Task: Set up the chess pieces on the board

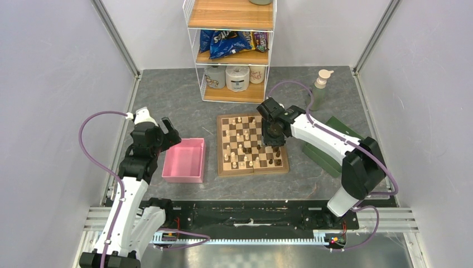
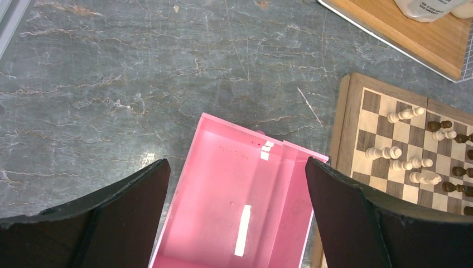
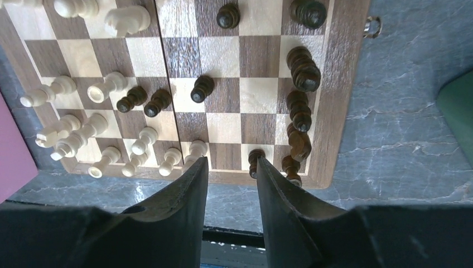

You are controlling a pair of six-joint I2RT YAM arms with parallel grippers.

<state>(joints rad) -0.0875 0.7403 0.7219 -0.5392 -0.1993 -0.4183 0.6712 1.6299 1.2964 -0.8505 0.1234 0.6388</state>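
Up close, the right gripper [image 3: 231, 167] hangs over the near edge of the board [image 3: 329, 111], its jaws parted by a narrow gap with nothing between them. One dark figure stands just beside the inner face of the right-hand finger. This wrist view shows most clearly how the chess pieces [image 3: 114, 84] lie. The dark ones crowd the right-hand column and the brown border. Most cream ones are bunched on the left half.

The left gripper [image 2: 237, 164] hovers with its jaws spread wide above the pink tray [image 2: 223, 184]. Its wrist view catches only one corner of the board, with a few cream and dark figures.

From above, both arms show at once. The board lies mid-desk [image 1: 167, 95], between the pink tray on its left and a green tray [image 1: 321, 155] on its right. A wire shelf [image 1: 234, 56] and a pump bottle [image 1: 321, 86] stand beyond it.
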